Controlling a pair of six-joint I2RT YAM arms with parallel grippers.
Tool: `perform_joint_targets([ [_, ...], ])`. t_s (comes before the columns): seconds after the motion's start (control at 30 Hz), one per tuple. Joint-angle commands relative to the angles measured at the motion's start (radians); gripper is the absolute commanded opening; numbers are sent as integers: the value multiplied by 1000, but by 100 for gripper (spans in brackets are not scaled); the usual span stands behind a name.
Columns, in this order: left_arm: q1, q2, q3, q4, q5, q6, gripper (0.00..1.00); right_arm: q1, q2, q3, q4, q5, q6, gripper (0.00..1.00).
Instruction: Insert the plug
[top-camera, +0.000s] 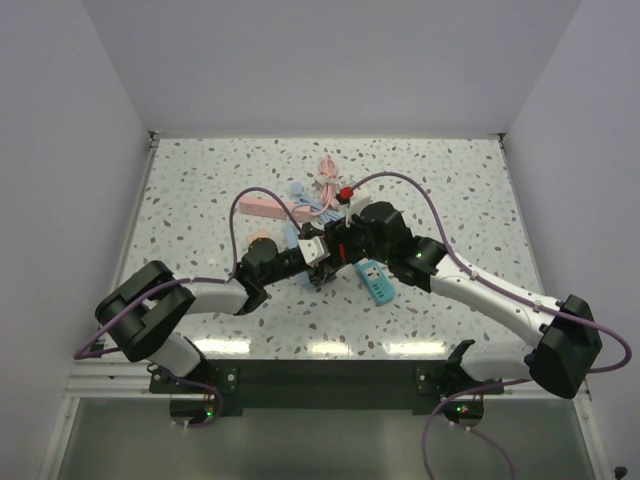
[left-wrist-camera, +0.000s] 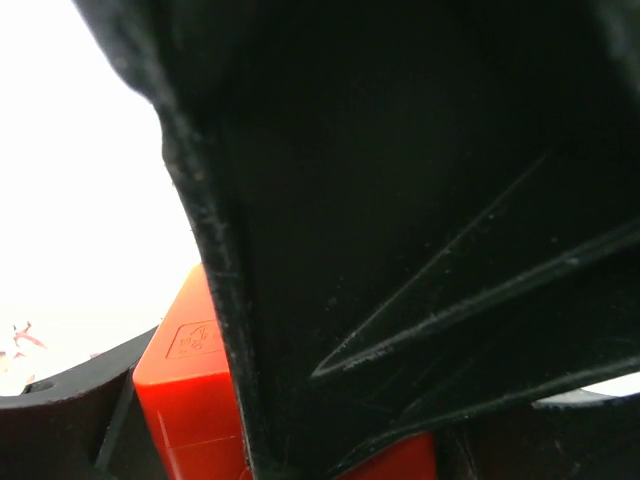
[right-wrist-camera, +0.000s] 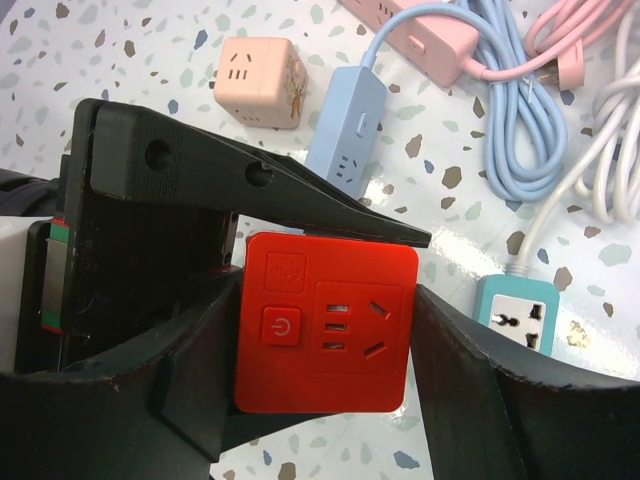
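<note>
- The tabletop (top-camera: 450, 190) is pale terrazzo, white with grey, brown and blue chips. It is glossy enough near its front edge to throw back bright patches of light.
- A plain white back wall (top-camera: 330, 60) and two side walls close it in on three sides (the left one (top-camera: 60, 150) sits in softer shadow).
- Both arms reach to the middle of the tabletop, their tips close together.
- The right gripper (right-wrist-camera: 328, 300) has its jaws closed on the red cube socket (right-wrist-camera: 327, 325), one finger against each side. The face with the power button and socket holes is turned to the wrist camera.
- The left gripper (top-camera: 315, 258) lays one black finger (right-wrist-camera: 200, 190) along the cube's upper edge. Its jaws are wide apart, with the cube between them.
- A white piece (top-camera: 312, 245) sits at the left gripper's tip; I cannot tell whether it is the plug.
- The left wrist view is mostly dark plastic, very close, with a corner of the red cube at lower left and a washed-out white background.
- Lying on the terrazzo beyond the cube are a peach cube socket (right-wrist-camera: 260, 82), a blue power strip (right-wrist-camera: 347, 130), and a pink power strip (right-wrist-camera: 430, 35).
- Further right are a coiled blue cable (right-wrist-camera: 515, 120), a white cable (right-wrist-camera: 612, 150), and a teal socket block (right-wrist-camera: 517, 315) just beside the right finger.
</note>
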Motion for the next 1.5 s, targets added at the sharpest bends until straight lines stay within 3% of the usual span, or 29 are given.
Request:
perform_joint_targets([
  [0.0,-14,-1,24,57,8,-3,39,23,-18,57,57,-41,-7,13],
  [0.1,-14,5,6,102,12,-6,21,23,-12,57,45,-35,2,28],
  [0.13,-14,3,-5,119,6,-15,0,21,-10,57,42,-33,6,43],
  [0.2,-14,-1,-37,192,5,-20,0,21,-9,50,42,-33,15,55],
  [0.23,-14,-12,-44,200,3,-20,0,23,-10,45,44,-32,23,67],
  [0.33,-14,-27,-59,229,-3,-19,0,21,-15,33,47,-25,35,80],
  [0.43,-14,-43,-76,258,-8,-19,0,17,-13,21,56,-42,48,87],
  [0.73,-14,-93,-131,329,-31,-28,0,9,16,4,76,-84,74,89],
  [0.87,-14,-109,-134,326,-31,-28,0,5,16,-8,93,-120,80,74],
  [0.9,-14,-107,-134,327,-35,-29,0,3,16,-10,97,-137,81,59],
  [0.97,-14,-107,-136,330,-54,-35,0,5,19,-16,102,-150,80,39],
  [1.0,-14,-106,-136,326,-64,-40,0,2,20,-18,106,-154,81,21],
  [1.07,-14,-112,-136,314,-106,-57,1,-6,25,-30,113,-156,78,8],
  [1.1,-14,-116,-136,295,-120,-61,12,-14,26,-36,132,-157,80,0],
  [1.17,-14,-130,-146,278,-159,-74,23,-54,33,-54,160,-189,86,0],
  [1.23,-14,-141,-162,251,-195,-78,51,-104,39,-59,198,-226,92,0],
  [1.33,-14,-167,-177,213,-236,-81,64,-158,48,-39,203,-232,82,0],
  [1.47,-14,-204,-203,160,-307,-120,70,-224,48,-10,202,-242,65,0],
])
